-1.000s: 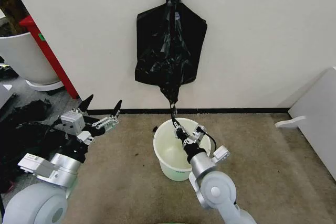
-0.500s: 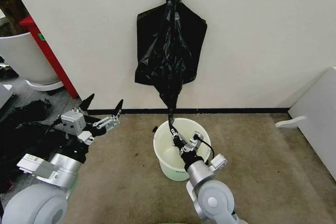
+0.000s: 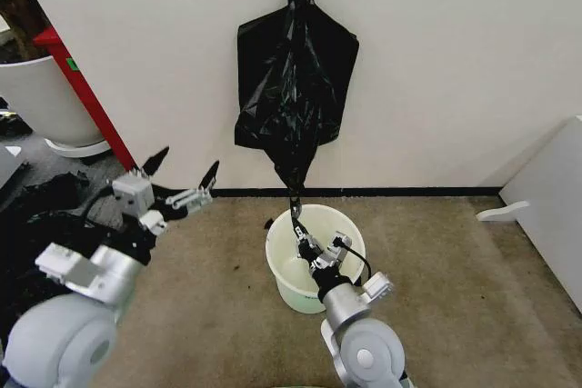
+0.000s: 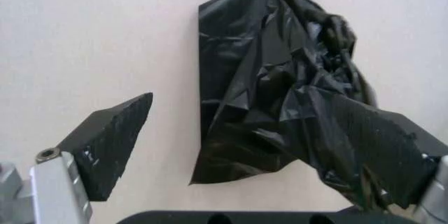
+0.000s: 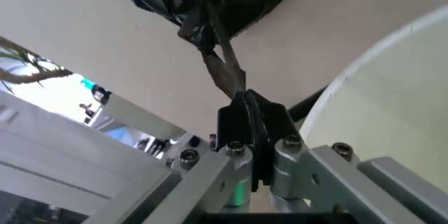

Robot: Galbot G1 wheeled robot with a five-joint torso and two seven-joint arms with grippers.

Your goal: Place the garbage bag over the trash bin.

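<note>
The garbage bag [image 3: 296, 88] hangs from a wall hook, glossy black and wrinkled, with its lower end drawn into a thin tail. My right gripper [image 3: 298, 232] is shut on that tail just over the trash bin [image 3: 275, 252], a small white bucket with a cream inside standing on the carpet below the bag. In the right wrist view the gripper [image 5: 248, 103] pinches the stretched tail of the bag [image 5: 210, 3] beside the bin's rim [image 5: 392, 77]. My left gripper [image 3: 186, 168] is open, raised to the left of the bin and facing the bag [image 4: 280, 87].
A large white tub [image 3: 36, 97] and a red post [image 3: 86, 102] stand at the left wall. Black bags [image 3: 45, 215] lie on the floor at the left. A white cabinet [image 3: 555, 197] stands at the right. Bare carpet surrounds the bin.
My right gripper has moved down and back toward me with the bag's tail, stretching it lower over the bin. My left gripper has risen slightly.
</note>
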